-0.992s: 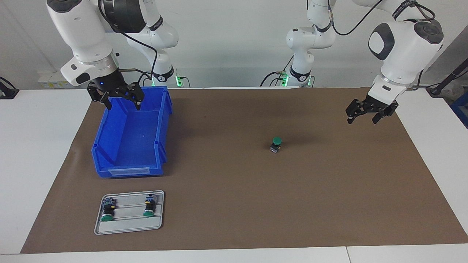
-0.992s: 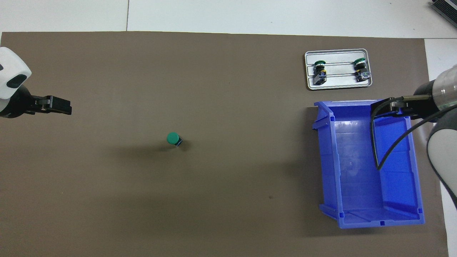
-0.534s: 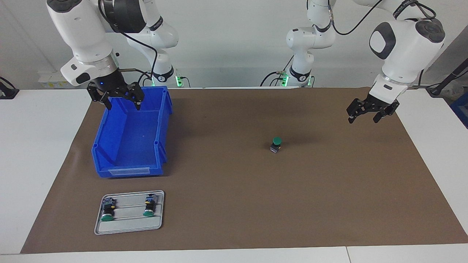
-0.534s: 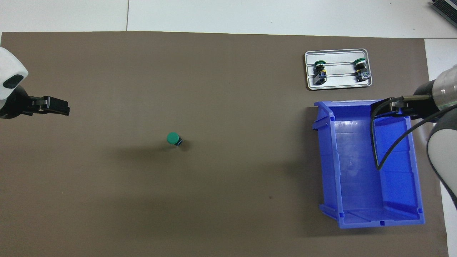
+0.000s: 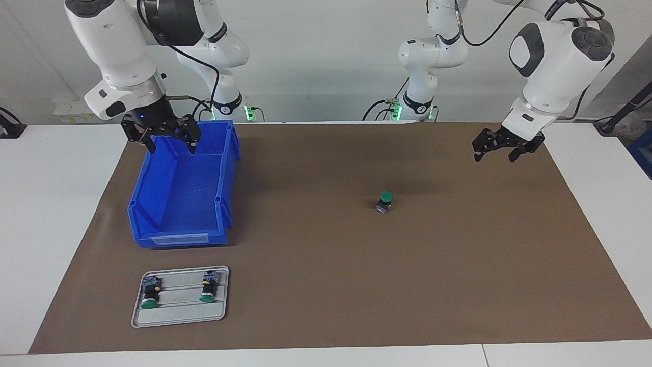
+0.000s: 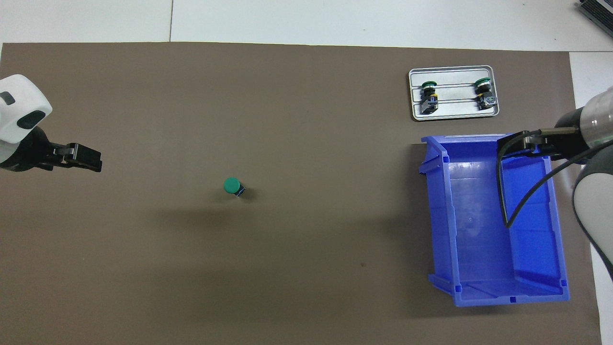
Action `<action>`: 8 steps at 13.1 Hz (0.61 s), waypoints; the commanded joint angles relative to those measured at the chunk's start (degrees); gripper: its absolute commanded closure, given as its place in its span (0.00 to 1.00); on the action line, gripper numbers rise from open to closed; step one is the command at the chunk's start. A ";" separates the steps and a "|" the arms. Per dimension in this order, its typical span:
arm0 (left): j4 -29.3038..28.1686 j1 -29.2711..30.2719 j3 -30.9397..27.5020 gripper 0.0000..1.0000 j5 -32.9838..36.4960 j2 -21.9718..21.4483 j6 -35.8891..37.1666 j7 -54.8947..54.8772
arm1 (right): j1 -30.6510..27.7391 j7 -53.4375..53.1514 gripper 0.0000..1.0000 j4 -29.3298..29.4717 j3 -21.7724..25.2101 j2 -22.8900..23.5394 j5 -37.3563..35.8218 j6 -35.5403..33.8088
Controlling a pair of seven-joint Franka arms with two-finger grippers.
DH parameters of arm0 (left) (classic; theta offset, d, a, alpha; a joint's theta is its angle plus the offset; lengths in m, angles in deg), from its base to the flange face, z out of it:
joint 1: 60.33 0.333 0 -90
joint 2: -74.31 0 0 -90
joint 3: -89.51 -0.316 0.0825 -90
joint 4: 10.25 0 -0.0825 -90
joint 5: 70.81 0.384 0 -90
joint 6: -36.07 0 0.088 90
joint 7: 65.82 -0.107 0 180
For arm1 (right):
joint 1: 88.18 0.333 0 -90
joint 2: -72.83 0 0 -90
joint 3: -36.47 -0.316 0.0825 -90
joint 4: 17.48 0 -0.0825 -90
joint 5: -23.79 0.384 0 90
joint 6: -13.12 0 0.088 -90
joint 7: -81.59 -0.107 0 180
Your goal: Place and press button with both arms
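Observation:
The button [image 5: 385,201] [image 6: 232,186] stands upright on the brown mat near the middle of the table, green cap up and grey-blue block down, with nothing touching it. My left gripper [image 5: 493,157] [image 6: 94,162] hangs open and empty over the mat toward the left arm's end, well apart from the button. Over the tray's end of the blue bin [image 5: 179,238] [image 6: 479,230], my right gripper [image 5: 171,148] [image 6: 508,143] waits open and empty.
A grey tray [image 5: 178,316] [image 6: 455,109] lies farther from the robots than the bin and holds two more green-capped buttons on their sides. The bin has nothing in it. The brown mat [image 5: 326,285] covers most of the white table.
My left gripper has drawn back toward the robots and shifted slightly toward the button's side. The right arm, the button, bin and tray have not moved.

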 commanded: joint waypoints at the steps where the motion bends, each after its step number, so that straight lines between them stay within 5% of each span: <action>1: -1.04 -3.59 -0.27 0.67 -0.25 -1.19 0.71 7.72 | -0.25 1.53 0.00 -0.59 -0.03 -0.76 0.62 -0.33; 2: -1.74 -5.70 -0.27 0.94 -0.25 -1.63 0.45 12.81 | -0.25 1.53 0.00 -0.59 -0.03 -0.76 0.62 -0.41; 3: -2.70 -7.89 -0.27 1.00 -0.16 -1.81 -0.69 17.04 | -0.25 1.53 0.00 -0.59 -0.03 -0.76 0.62 -0.41; 8: -9.03 -19.51 -0.09 1.00 -0.42 -0.24 -12.89 28.76 | -0.25 1.53 0.00 -0.59 -0.03 -0.76 0.54 -0.33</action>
